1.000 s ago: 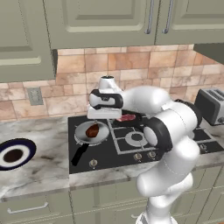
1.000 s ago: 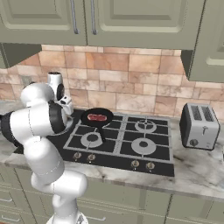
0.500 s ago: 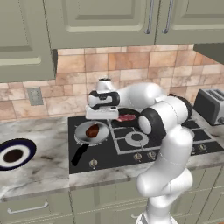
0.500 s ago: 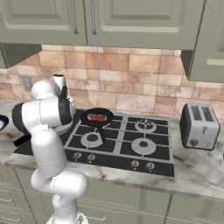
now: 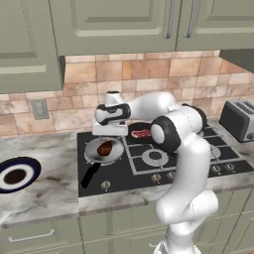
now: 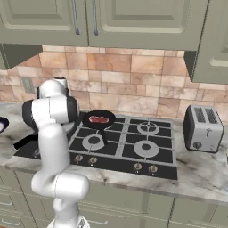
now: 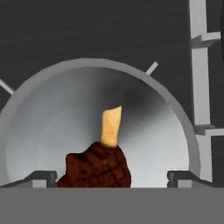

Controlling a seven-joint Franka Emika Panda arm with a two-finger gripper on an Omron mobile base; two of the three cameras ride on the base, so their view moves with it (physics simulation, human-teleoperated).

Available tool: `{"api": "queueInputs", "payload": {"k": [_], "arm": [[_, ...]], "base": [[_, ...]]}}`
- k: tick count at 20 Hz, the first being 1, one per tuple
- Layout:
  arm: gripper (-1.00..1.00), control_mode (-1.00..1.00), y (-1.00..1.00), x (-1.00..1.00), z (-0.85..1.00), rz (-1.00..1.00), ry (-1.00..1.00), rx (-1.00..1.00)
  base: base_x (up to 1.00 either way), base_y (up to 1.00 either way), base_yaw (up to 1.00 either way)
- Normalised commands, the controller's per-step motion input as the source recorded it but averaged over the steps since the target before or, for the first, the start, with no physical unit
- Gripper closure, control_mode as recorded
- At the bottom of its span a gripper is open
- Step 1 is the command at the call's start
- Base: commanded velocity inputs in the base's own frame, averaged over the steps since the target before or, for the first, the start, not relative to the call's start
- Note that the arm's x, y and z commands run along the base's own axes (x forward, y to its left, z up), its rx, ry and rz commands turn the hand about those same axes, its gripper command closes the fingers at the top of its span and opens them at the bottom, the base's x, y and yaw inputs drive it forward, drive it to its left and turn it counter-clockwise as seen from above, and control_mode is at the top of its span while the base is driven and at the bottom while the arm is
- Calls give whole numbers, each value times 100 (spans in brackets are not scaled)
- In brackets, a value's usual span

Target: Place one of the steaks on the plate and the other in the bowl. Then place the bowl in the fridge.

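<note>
tool [image 7: 112, 177] wide open, holding nothing | I see the dark steak [image 7: 95, 166] in the silver pan [image 5: 103, 150] on the stove, right under my tool, between the tips | its pale bone end points away | I go straight down

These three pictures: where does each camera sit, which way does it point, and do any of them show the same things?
Left base view: behind the arm to its left, looking down over the stove; the white arm reaches to the silver pan.
Right base view: behind to its right, facing the same stove; the arm rises at left.
Hand view: on the hand, looking down into the silver pan at the dark steak; the fingers stand open.
Both base views share the pink steak and toaster.
</note>
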Motion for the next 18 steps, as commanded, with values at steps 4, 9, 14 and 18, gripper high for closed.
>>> {"api": "queueInputs", "payload": {"k": [4, 9, 14, 18], "arm": [[-100, -100, 14, 19, -31, -5, 6, -4], [-100, -100, 17, 7, -28, -8, 4, -7], [-100, -100, 21, 0, -30, -11, 7, -8], [-100, -100, 4, 0, -36, -11, 5, -5]], "base": [[0, 0, 0], [0, 0, 0], [0, 0, 0], [0, 0, 0]]}}
